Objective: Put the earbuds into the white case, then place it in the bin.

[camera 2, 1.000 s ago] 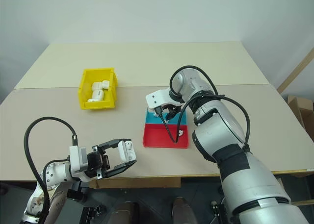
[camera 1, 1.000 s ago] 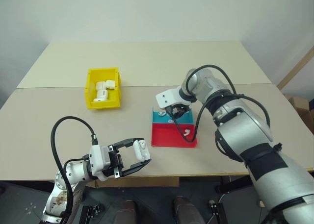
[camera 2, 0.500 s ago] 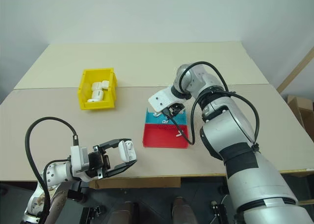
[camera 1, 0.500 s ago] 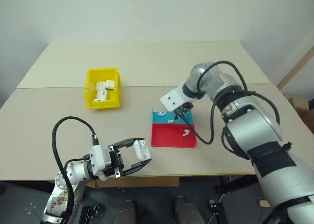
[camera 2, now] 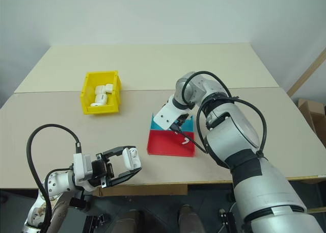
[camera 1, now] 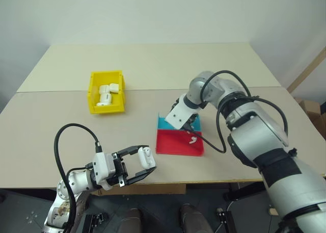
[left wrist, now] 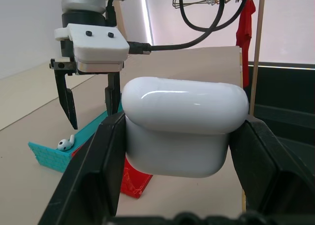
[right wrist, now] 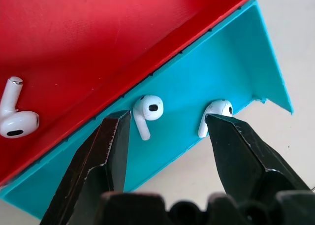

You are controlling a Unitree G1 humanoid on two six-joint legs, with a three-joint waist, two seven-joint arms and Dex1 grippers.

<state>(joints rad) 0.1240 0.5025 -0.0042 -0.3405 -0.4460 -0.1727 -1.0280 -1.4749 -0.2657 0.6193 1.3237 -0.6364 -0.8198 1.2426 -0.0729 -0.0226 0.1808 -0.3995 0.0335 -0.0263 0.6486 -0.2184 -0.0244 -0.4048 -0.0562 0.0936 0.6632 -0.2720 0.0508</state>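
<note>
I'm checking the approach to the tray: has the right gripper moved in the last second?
Yes. The right gripper has rolled at the wrist and drawn slightly toward the robot, over the blue section of the tray.

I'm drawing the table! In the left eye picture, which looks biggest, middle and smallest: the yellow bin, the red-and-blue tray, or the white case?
1. Red-and-blue tray
2. Yellow bin, only slightly smaller than the tray
3. White case, smallest by far, though nearest the camera

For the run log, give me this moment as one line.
left gripper: shut on white case, lid open | right gripper: open above blue tray section, two earbuds below | bin: untouched
</note>
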